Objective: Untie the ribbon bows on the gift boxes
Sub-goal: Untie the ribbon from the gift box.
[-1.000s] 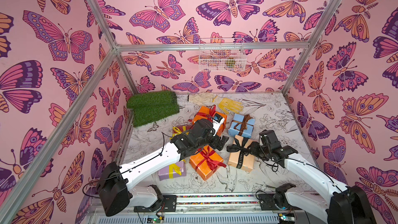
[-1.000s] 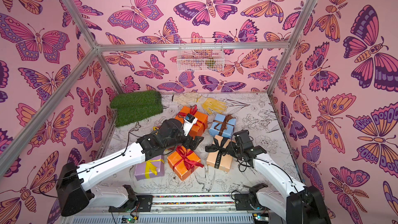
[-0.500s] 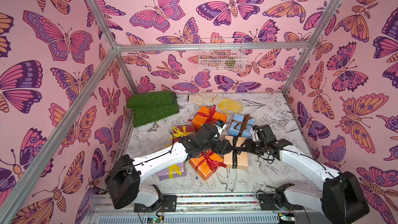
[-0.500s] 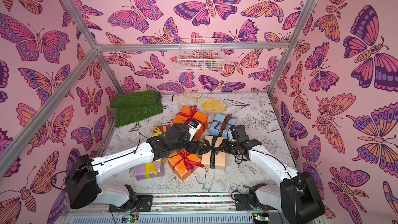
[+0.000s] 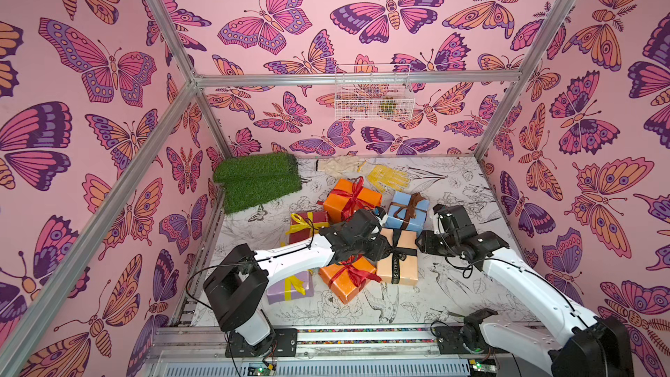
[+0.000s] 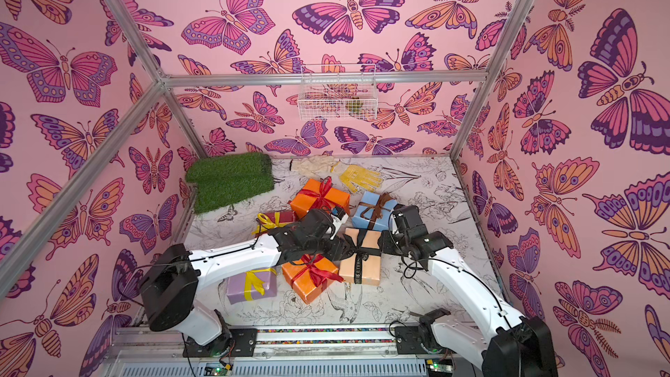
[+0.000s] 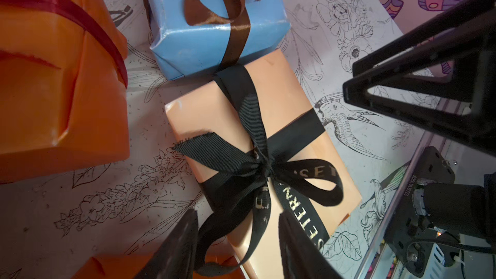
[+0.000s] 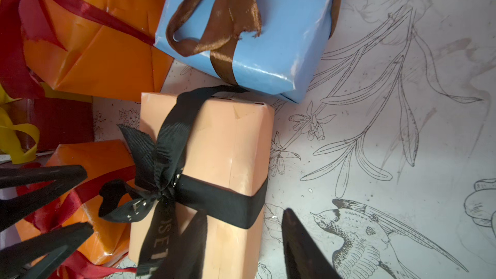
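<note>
The peach gift box [image 5: 402,273] lies mid-table, its black lettered ribbon bow [image 5: 394,248] still knotted. My left gripper [image 5: 380,248] sits low at the box's left edge. In the left wrist view the left gripper [image 7: 239,237] is open, its jaws apart around a hanging loop of the black bow [image 7: 264,167]. My right gripper [image 5: 422,244] is at the box's right edge. In the right wrist view the right gripper [image 8: 244,232] is open, one finger [image 8: 193,237] over the peach box [image 8: 230,143] and the other above the table.
Around it are a light blue box [image 5: 402,215] with a brown bow, two orange boxes [image 5: 340,197] [image 5: 348,281] with red bows, a dark red box [image 5: 311,217] and a lilac box [image 5: 286,286] with yellow ribbons. Green turf [image 5: 259,183] and a yellow glove [image 5: 386,177] lie behind.
My left gripper swung right from above the orange boxes and came down at the black bow, its jaws narrowing. The right gripper shifted slightly along the peach box's right side.
</note>
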You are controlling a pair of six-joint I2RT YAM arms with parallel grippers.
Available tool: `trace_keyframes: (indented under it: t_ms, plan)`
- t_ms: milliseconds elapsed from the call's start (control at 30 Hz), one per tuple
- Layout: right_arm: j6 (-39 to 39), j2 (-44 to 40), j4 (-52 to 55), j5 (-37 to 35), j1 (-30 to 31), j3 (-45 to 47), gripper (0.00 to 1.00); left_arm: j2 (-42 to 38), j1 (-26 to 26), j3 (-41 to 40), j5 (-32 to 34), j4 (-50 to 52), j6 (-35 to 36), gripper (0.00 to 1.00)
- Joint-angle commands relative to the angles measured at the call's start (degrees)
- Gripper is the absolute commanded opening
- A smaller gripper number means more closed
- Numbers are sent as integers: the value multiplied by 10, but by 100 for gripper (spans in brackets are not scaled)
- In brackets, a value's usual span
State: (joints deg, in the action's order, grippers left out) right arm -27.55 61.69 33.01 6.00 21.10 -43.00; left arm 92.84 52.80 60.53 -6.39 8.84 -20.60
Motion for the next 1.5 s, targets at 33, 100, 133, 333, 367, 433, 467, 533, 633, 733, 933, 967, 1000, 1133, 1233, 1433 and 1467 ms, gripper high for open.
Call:
trace_keyframes:
  t_ms: [33,100,133,333,367,433,467,533,633,733,933,967,1000,1133,1233,1433,1467]
  plan:
    - [5,12,-2,12,4,19,45,19,1,12,18,-20,-13,51]
    - [2,17,-13,20,4,26,44,31,0,17,21,-26,-4,51]
    - [0,18,-19,23,4,30,44,39,-1,24,22,-26,-1,50]
    - [-3,16,-35,31,4,45,44,64,-20,44,4,-40,-9,45]
    - [-4,16,-39,33,4,47,44,66,-25,43,-6,-45,-14,44]
    - [-6,17,-44,36,4,53,44,71,-36,42,-22,-52,-26,42]
    - [-6,17,-48,38,4,55,44,73,-41,40,-30,-56,-32,42]
    - [-7,19,-53,40,4,57,44,76,-47,37,-40,-61,-38,41]
    - [-9,24,-61,44,4,61,44,81,-52,33,-47,-70,-42,40]
    - [-9,29,-66,46,4,61,44,91,-53,37,-59,-73,-44,40]
    - [-9,35,-75,46,4,64,43,108,-53,43,-68,-73,-50,38]
    - [-10,36,-76,46,4,65,43,110,-53,43,-69,-73,-51,37]
    - [-10,38,-77,47,4,65,43,112,-53,44,-71,-73,-51,36]
    - [-12,41,-84,48,4,65,43,113,-53,45,-71,-72,-55,35]
    - [-12,45,-88,48,4,65,43,107,-55,39,-61,-72,-56,38]
    - [-13,54,-100,45,5,70,42,97,-60,34,-63,-71,-63,51]
    - [-14,55,-102,43,4,71,41,96,-61,35,-64,-70,-65,51]
